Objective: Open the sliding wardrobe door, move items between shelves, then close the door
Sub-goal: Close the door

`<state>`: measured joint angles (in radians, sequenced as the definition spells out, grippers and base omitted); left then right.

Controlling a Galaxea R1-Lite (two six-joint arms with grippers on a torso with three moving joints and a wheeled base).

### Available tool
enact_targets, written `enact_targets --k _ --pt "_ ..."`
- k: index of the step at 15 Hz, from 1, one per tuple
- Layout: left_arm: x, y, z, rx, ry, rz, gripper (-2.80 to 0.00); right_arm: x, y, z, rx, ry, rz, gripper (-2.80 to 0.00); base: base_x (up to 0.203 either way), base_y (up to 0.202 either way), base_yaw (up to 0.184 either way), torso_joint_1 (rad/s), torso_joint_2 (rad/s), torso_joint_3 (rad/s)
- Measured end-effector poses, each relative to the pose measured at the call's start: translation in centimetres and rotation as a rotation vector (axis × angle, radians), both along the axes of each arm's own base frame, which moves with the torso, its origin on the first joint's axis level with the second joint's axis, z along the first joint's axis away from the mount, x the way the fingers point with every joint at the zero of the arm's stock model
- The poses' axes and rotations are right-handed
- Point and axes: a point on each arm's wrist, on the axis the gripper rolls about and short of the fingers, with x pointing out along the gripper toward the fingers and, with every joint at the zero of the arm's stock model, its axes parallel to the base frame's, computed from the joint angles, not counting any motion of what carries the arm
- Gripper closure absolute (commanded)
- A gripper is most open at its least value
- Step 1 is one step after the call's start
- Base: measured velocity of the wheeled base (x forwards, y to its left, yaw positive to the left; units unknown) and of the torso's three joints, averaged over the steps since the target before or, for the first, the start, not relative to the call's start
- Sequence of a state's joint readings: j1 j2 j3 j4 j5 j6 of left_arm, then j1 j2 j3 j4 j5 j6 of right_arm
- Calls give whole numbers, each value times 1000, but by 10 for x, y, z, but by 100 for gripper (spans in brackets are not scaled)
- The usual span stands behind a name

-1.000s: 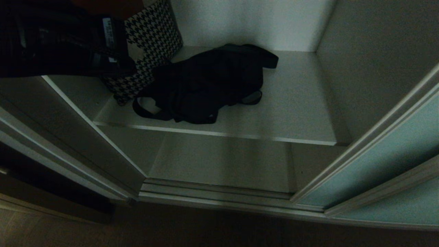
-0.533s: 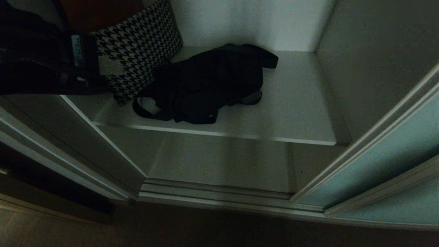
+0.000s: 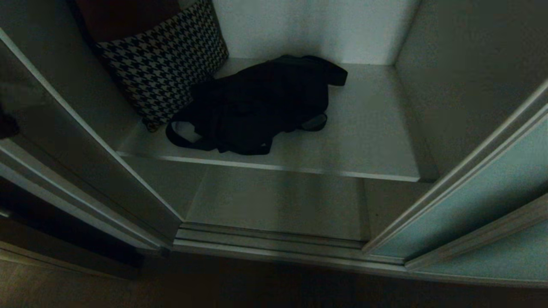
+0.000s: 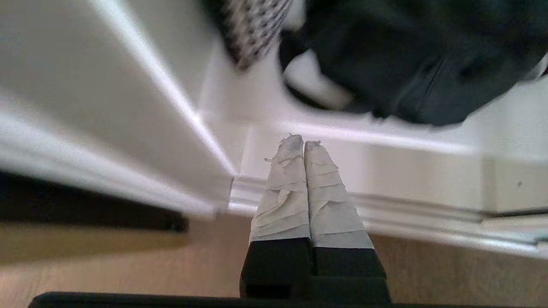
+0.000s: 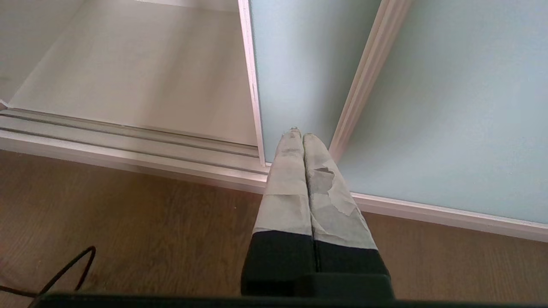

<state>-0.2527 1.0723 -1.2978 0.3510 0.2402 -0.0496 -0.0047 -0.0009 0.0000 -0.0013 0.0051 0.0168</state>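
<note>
The wardrobe stands open. A floppy black bag (image 3: 257,107) lies on the white shelf (image 3: 372,145), its strap looped toward the front edge, and it also shows in the left wrist view (image 4: 419,64). The frosted blue-green sliding door (image 3: 471,201) is pushed to the right. My left gripper (image 4: 303,145) is shut and empty, outside the wardrobe over the wooden floor, pointing at the shelf's front edge. My right gripper (image 5: 302,136) is shut and empty, low by the door's (image 5: 299,64) bottom frame.
A black-and-white houndstooth cushion (image 3: 162,64) leans against the left wall beside the bag. Below the shelf lies the bare bottom board (image 3: 278,201), with the door track (image 3: 274,241) in front of it. A black cable (image 5: 55,273) lies on the floor.
My left arm has drawn back out of the wardrobe to the left and left the head view, uncovering the houndstooth cushion. The bag and the door have not moved.
</note>
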Motion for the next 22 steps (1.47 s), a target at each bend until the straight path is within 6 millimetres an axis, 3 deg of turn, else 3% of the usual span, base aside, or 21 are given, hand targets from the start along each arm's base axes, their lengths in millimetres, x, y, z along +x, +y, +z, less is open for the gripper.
enact_targets --k 4,7,10,13,19,22 --pt "-58 18 -41 -14 -6 17 0 0 0 0 0 0 0 0 0 0 0 0 0 0" --pt "-100 24 -92 -19 -2 26 0 0 0 0 0 0 1 0 0 0 0 0 0 0" --pt "-130 22 -143 2 -6 -12 0 0 0 0 0 0 0 0 0 0 0 0 0 0" --pt "-141 20 -184 11 11 -50 0 0 0 0 0 0 0 0 0 0 0 0 0 0" --pt "-144 19 -234 85 -78 -59 0 0 0 0 0 0 0 0 0 0 0 0 0 0" --pt "-136 20 -269 119 -107 -58 0 0 0 0 0 0 0 0 0 0 0 0 0 0"
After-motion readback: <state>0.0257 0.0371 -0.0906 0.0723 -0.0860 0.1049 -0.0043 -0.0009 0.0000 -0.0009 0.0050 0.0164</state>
